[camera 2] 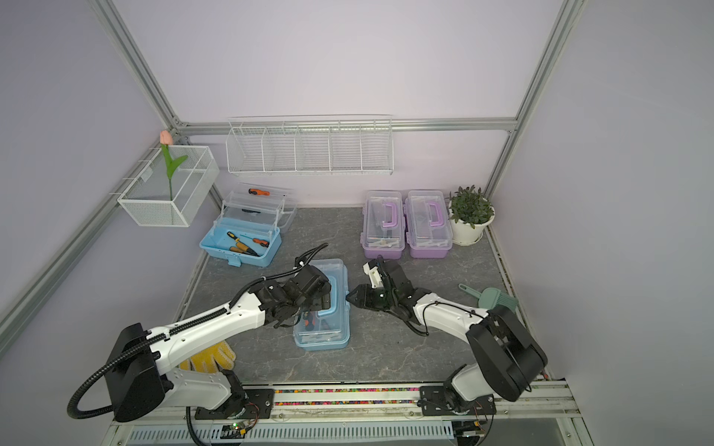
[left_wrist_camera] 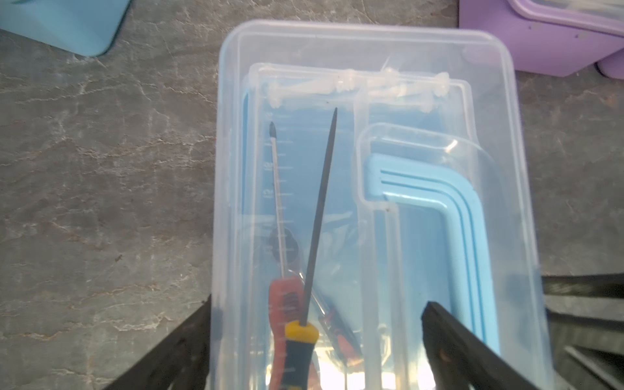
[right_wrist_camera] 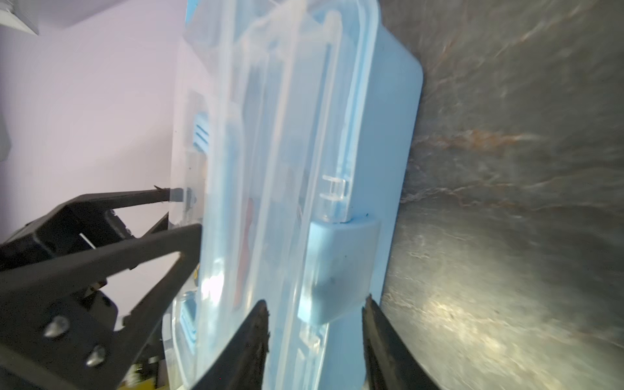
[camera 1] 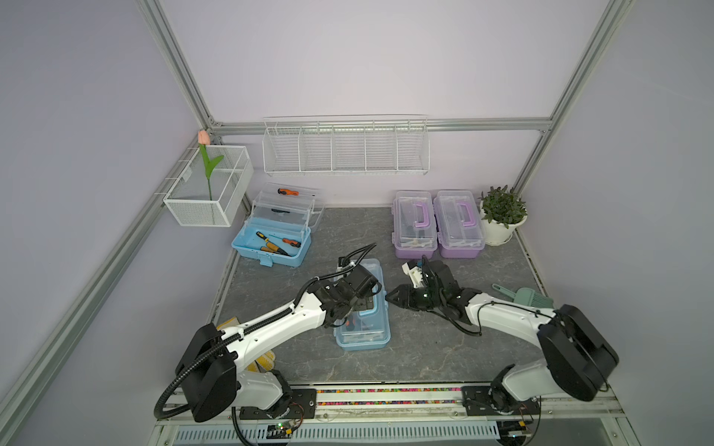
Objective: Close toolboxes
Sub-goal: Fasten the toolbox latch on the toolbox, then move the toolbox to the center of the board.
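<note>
Near-centre blue toolbox (camera 1: 369, 334) lid down, left gripper (left_wrist_camera: 317, 300) spread over it, right gripper (right_wrist_camera: 315, 300) parted around its latch (right_wrist_camera: 341, 263); next probably confirm latch seated, then far-left open toolbox (camera 1: 270, 247)

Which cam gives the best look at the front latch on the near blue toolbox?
Right wrist view: the latch sits large between the fingertips of the right gripper. In both top views that side of the near blue toolbox faces the gripper, latch too small to make out. Left wrist view shows lid, handle and screwdrivers inside, no latch.
</note>
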{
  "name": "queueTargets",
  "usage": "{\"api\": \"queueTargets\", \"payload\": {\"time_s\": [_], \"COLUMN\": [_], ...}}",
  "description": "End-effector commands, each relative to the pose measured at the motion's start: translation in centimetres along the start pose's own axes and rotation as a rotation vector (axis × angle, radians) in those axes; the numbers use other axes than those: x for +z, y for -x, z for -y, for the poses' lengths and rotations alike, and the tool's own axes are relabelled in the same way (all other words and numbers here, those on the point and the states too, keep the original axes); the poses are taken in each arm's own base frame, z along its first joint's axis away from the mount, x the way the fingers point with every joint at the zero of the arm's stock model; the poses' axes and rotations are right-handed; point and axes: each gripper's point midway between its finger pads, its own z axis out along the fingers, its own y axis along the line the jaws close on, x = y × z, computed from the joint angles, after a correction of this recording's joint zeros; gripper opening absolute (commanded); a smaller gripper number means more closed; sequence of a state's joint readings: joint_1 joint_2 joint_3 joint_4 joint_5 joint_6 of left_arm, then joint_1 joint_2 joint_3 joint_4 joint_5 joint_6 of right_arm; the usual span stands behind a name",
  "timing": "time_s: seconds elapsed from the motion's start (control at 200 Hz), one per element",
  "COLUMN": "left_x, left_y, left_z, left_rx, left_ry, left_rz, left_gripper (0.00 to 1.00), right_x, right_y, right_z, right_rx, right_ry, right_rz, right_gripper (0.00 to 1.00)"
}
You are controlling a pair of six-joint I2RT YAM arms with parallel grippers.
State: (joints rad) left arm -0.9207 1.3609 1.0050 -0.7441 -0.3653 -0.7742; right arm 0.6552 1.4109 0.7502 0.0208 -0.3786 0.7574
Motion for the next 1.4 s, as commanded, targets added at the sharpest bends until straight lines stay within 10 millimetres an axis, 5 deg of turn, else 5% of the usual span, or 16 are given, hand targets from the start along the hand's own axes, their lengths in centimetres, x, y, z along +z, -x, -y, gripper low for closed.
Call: {"api": "queueTargets", "payload": {"time_s": [0.0, 0.125, 0.28, 0.515, 0.905, 1.095, 1.394], "left_x": [-2.1, -4.5, -8.5, -11.4, -10.0, -10.0, -7.1], "left_y": [0.8, 3.2, 5.2, 4.1, 0.4, 1.0, -0.8], "left_z": [0.0, -0.9, -3.0, -6.6, -7.6, -8.4, -7.5], "left_rx": [0.064, 0.082, 0.074, 0.049, -0.064, -0.096, -0.104], "left_ry": [0.004, 0.024, 0.030, -0.016, -0.089, -0.054, -0.079], "left_rz": [-0.011, 0.050, 0.142, 0.137, 0.098, 0.137, 0.085], "left_gripper": [0.99, 1.00, 1.00, 1.00, 1.00, 1.00, 1.00], "right_x": [-3.9, -5.7, -4.7, -1.6, 3.5, 4.8, 5.9], "right_y": [-1.3, -0.4, -0.5, -0.6, -2.1, -1.6, 0.9], "right_z": [4.5, 2.4, -0.2, -3.2, -3.9, -3.0, -1.5], "right_rx": [-0.075, -0.158, -0.248, -0.331, -0.381, -0.385, -0.334], "right_ry": [-0.351, -0.437, -0.475, -0.481, -0.509, -0.558, -0.552], "right_rz": [-0.038, 0.006, -0.014, -0.059, -0.150, -0.171, -0.155], "right_gripper": [0.53, 0.62, 0.72, 0.76, 0.70, 0.62, 0.42]}}
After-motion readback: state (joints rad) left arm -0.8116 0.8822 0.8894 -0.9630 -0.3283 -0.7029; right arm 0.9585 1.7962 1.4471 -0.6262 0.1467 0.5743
